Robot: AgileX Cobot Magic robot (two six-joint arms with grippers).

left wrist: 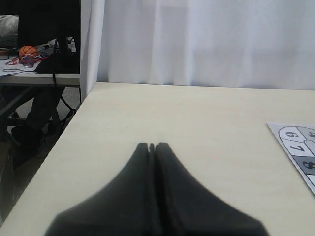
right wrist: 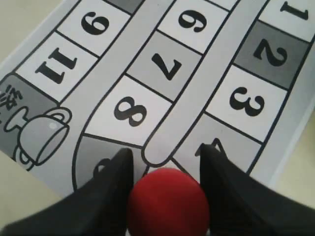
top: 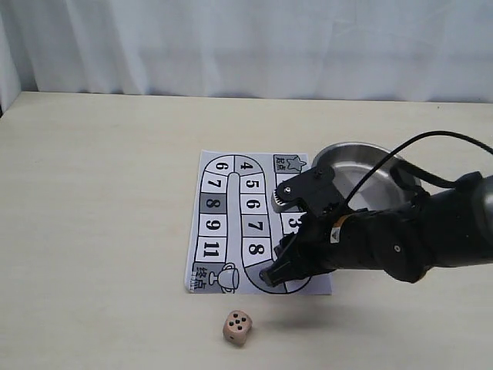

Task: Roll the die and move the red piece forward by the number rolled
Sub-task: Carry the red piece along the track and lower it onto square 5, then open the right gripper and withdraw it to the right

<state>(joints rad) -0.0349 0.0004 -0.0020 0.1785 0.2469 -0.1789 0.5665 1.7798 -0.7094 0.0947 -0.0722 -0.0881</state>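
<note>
Red piece (right wrist: pixel 168 201) snug between the right claw's (right wrist: pixel 167 155) fingers (right wrist: pixel 110 191) over the board (right wrist: pixel 162 69); left claw (left wrist: pixel 152 146) tight together, empty.

Lab (seemingly), white curtain (top: pixel 246 46), pale table (top: pixel 92 193), cluttered desk (left wrist: pixel 39 78)

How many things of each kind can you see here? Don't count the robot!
die: 1
red piece: 1
game board: 1
metal bowl: 1
Total: 4
</note>
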